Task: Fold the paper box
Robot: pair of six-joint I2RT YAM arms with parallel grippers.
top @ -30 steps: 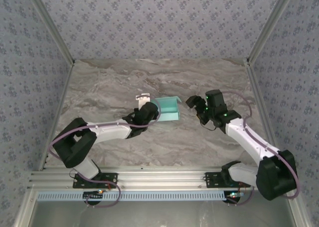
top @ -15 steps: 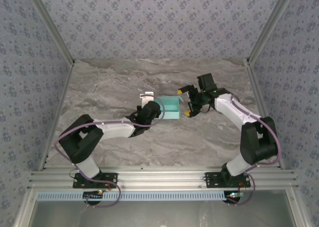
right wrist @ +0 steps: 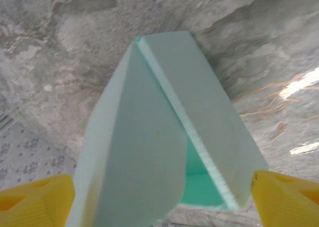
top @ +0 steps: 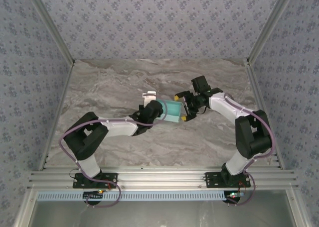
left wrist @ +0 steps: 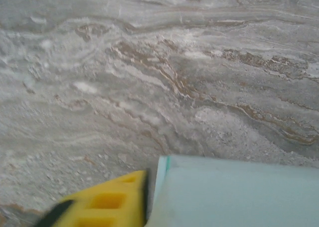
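Observation:
The paper box (top: 173, 111) is a pale mint card shell resting mid-table, held between the two arms. My left gripper (top: 160, 109) grips its left side. In the left wrist view one yellow finger (left wrist: 104, 204) presses against the box wall (left wrist: 234, 192), and the other finger is hidden behind the card. My right gripper (top: 180, 107) is open, its yellow tips straddling the box's right end. In the right wrist view the box (right wrist: 149, 152) points toward the camera with a rounded flap in front and a green inside, between the gripper (right wrist: 159, 202) fingertips (right wrist: 35, 199).
The marble tabletop (top: 109, 82) is bounded by patterned walls with metal posts (top: 50, 25) at the left and right. An aluminium rail (top: 159, 179) runs along the near edge, carrying both arm bases.
The right arm swung left toward the box, and its open fingers now bracket the box's right end. The left arm carried the box slightly right.

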